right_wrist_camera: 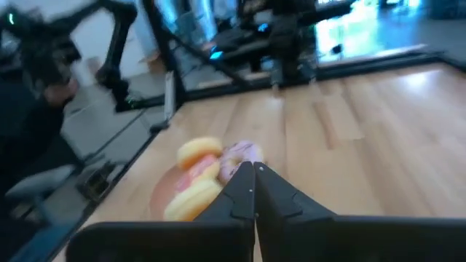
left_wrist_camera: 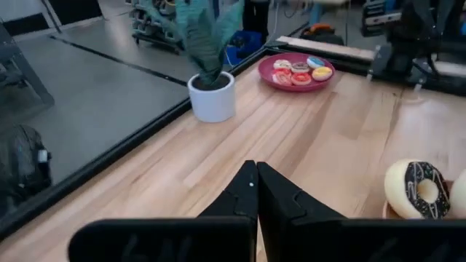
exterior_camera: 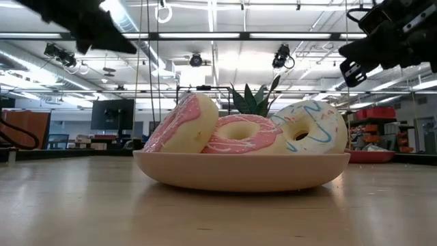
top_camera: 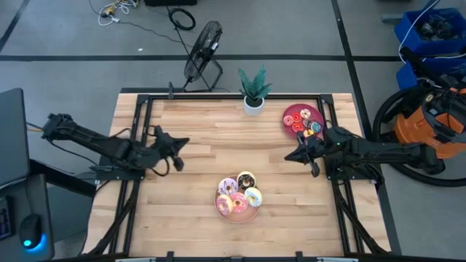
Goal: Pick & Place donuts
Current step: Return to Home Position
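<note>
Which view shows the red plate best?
Left wrist view: the red plate sits unblocked near the table's corner, and its small donuts can be told apart. The high view shows it nearly whole but tiny. The low view catches only a rim sliver at far right. The right wrist view doesn't show it.

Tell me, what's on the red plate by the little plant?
The red plate holds small donuts: a blue donut, a yellow donut, a red donut, and others. The plate's middle beneath them is covered, so unseen.
</note>
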